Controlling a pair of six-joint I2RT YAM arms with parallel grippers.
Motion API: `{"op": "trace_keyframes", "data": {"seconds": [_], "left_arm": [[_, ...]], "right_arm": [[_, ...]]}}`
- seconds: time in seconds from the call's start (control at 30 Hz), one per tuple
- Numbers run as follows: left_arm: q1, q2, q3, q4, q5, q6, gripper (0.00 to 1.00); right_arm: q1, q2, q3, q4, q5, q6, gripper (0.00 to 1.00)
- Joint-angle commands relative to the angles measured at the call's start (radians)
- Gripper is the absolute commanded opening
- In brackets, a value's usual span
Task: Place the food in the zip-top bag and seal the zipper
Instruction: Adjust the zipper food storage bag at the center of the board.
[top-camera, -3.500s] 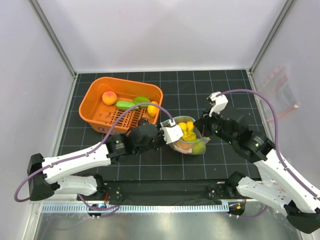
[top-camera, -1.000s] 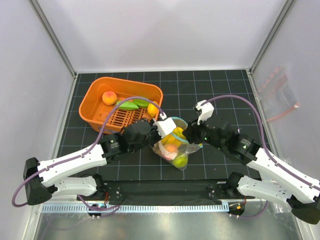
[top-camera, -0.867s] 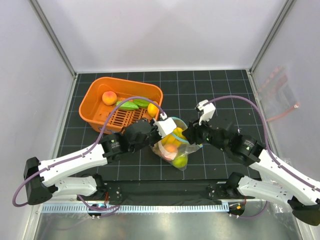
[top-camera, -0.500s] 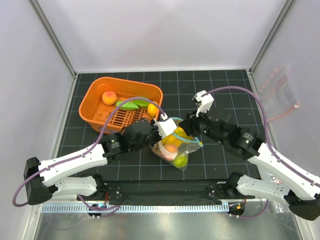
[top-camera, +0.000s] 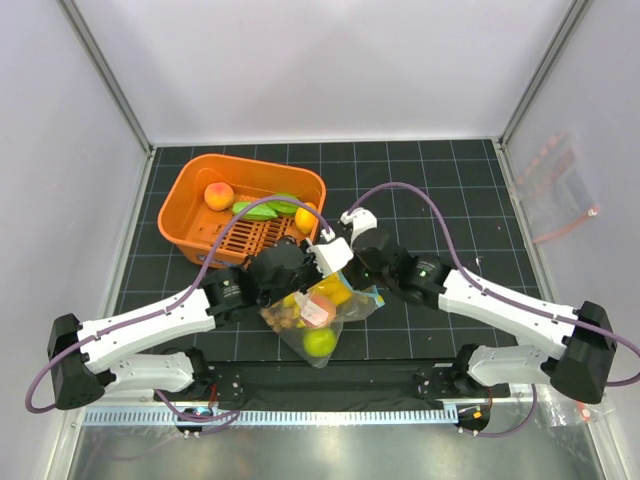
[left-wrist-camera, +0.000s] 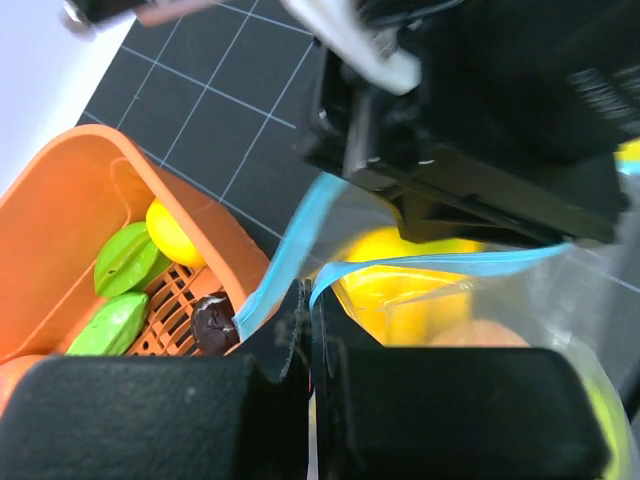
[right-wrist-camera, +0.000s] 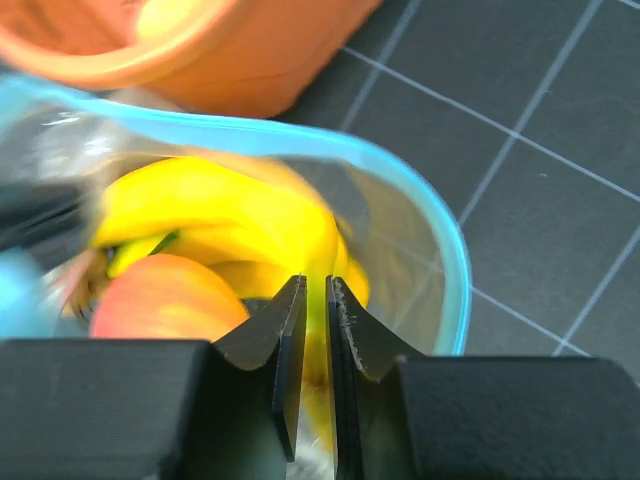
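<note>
top external view: zip-top bag (top-camera: 330, 322) hangs slack between the two arms, just in front of the orange basket (top-camera: 185, 215). it sags under its food (top-camera: 320, 342), with yellow, peach and green pieces and brown balls bunched low. a peach (top-camera: 218, 195) and green pieces (top-camera: 256, 209) lie in the basket, not yet bagged. left wrist view: left gripper (left-wrist-camera: 308, 305) clenched on the teal zipper (left-wrist-camera: 440, 264) at one end of the mouth. right wrist view: right gripper (right-wrist-camera: 315, 300) fingers nearly together over the open mouth, a thin slit between them; cannot tell if film is pinched there. handling, as judged: film thin, floppy, likely slick, with no stiffness except the zipper strip, so the strip is the place to hold, not the sidewall. load looks light but loose, apt to roll and pull the mouth askew. both ends of the strip want to be taut before the seal is pressed.
</note>
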Motion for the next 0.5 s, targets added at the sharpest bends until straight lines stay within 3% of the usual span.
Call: {"op": "trace_keyframes", "data": {"seconds": [0.0, 0.2, 0.33, 0.47], "left_arm": [[0.002, -0.017, 0.006, 0.062, -0.044, -0.009, 0.00], [0.002, -0.023, 0.004, 0.063, -0.043, -0.009, 0.00], [0.001, -0.038, -0.002, 0.065, -0.040, -0.003, 0.00], [0.002, -0.044, -0.002, 0.065, -0.038, -0.005, 0.00]], "right_arm": [[0.016, -0.085, 0.028, 0.039, 0.002, 0.012, 0.21], [0.016, -0.138, 0.108, 0.004, 0.037, -0.005, 0.22], [0.016, -0.157, 0.099, -0.030, 0.106, -0.009, 0.41], [0.015, -0.165, 0.070, -0.052, 0.172, -0.010, 0.53]]}}
